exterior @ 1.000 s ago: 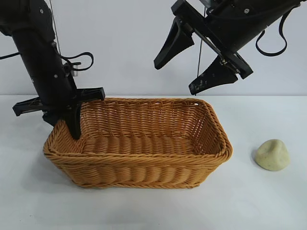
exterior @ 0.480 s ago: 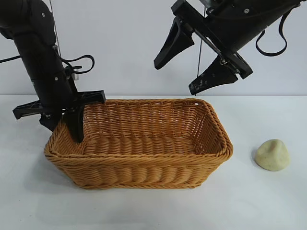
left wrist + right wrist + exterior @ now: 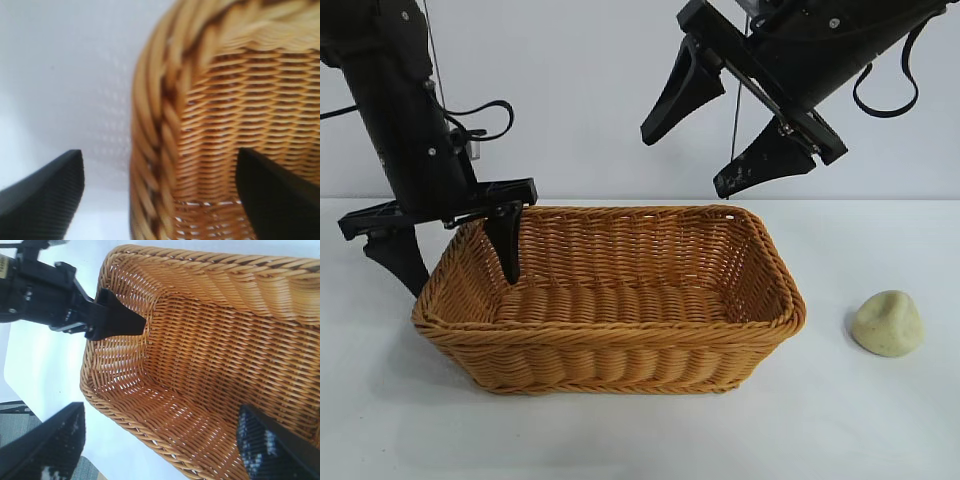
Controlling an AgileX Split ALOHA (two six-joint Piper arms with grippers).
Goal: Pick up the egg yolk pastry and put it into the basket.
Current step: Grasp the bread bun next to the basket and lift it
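Note:
The orange-brown wicker basket [image 3: 610, 345] stands in the middle of the white table. The pale cream egg yolk pastry [image 3: 888, 323] lies on the table to the basket's right, apart from it. My left gripper [image 3: 458, 268] is open and straddles the basket's left end wall, one finger [image 3: 506, 245] inside and one [image 3: 395, 262] outside. The wall [image 3: 165, 150] shows between the fingers in the left wrist view. My right gripper [image 3: 705, 155] is open and empty, high above the basket's back right. Its view shows the basket [image 3: 210, 355] and the left gripper's inner finger [image 3: 117, 320].
The white table [image 3: 860, 420] runs all round the basket, with bare room in front and to the right around the pastry. A plain white wall stands behind.
My left gripper has opened wide: its fingers have parted from the basket's left end wall. The basket shifted slightly between the first two frames. The right arm has not moved.

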